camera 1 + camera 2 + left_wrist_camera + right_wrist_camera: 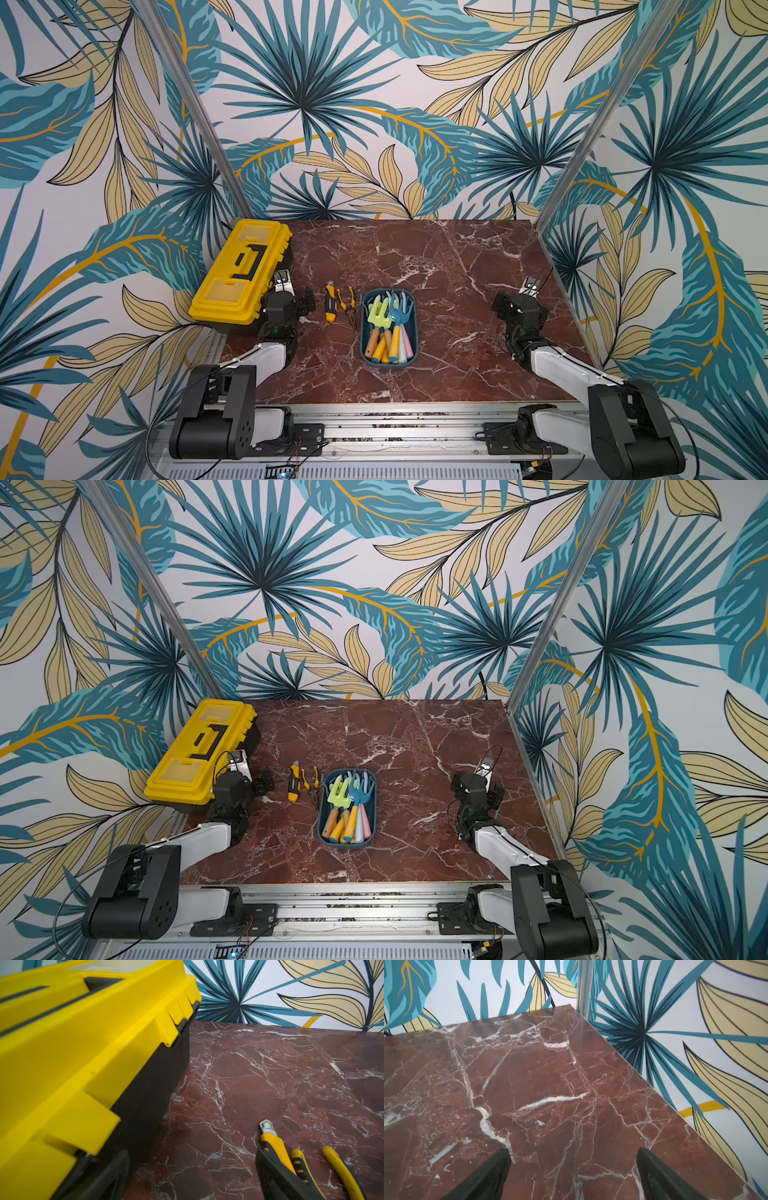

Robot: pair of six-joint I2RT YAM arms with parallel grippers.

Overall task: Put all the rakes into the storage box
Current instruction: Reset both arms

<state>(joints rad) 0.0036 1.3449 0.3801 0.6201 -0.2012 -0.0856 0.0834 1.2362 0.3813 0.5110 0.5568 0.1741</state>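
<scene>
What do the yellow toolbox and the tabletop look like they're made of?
Yellow toolbox: likely moulded plastic, smooth with a slight sheen, shown by its crisp ribs and steps. Tabletop: red-brown marble look with white veins, faintly reflective; possibly a printed surface.

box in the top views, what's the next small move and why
Probably none: just let both arms come to rest. The green rake and blue rake already lie inside the box, and no rake shows on the table; only the knife and pliers lie beside the box. The left tool and right tool are open, empty and clear of the box.
</scene>
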